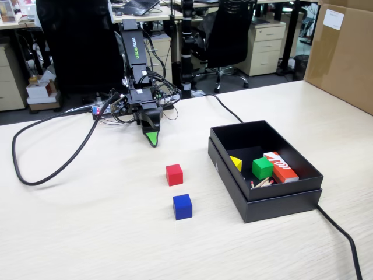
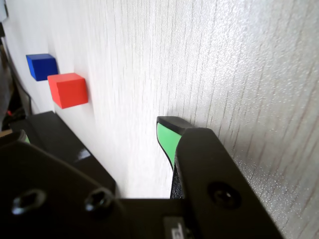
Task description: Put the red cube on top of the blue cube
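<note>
The blue cube (image 1: 182, 206) sits bare on the table (image 1: 87, 233), nearer its front edge, nothing stacked on it; the red cube (image 1: 173, 174) rests just behind, apart and untouched. Farther back toward the rear edge the gripper (image 1: 152, 139) points down, empty; whether its jaws are parted I cannot tell. Grasping, lifting and stacking all remain

On pale wood-grain table (image 1: 87, 233): open black box (image 1: 262, 198) holding green cube (image 1: 261, 168), yellow wedge (image 1: 236, 163), orange-red and white box (image 1: 280, 166), thin sticks (image 1: 261, 183). Black cable (image 1: 52, 169) looping at left. Cardboard carton (image 1: 344, 52) at right. Behind: office chair (image 1: 224, 35), drawer cabinets (image 1: 265, 46).
</note>
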`<control>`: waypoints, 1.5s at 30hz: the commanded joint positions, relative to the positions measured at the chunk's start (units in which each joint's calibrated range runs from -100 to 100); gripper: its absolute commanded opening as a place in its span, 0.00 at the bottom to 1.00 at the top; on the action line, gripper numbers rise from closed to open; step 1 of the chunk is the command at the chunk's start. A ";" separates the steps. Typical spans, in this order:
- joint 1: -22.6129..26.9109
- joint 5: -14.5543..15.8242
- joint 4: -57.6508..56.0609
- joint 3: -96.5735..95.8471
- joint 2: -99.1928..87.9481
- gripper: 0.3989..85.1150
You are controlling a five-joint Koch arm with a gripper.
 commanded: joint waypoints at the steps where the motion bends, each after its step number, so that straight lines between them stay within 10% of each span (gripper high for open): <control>1: 0.00 -0.24 -2.04 -0.57 0.30 0.58; 35: 0.88 0.15 -2.21 0.07 0.30 0.57; 45: 1.07 2.69 -25.45 15.93 -0.16 0.56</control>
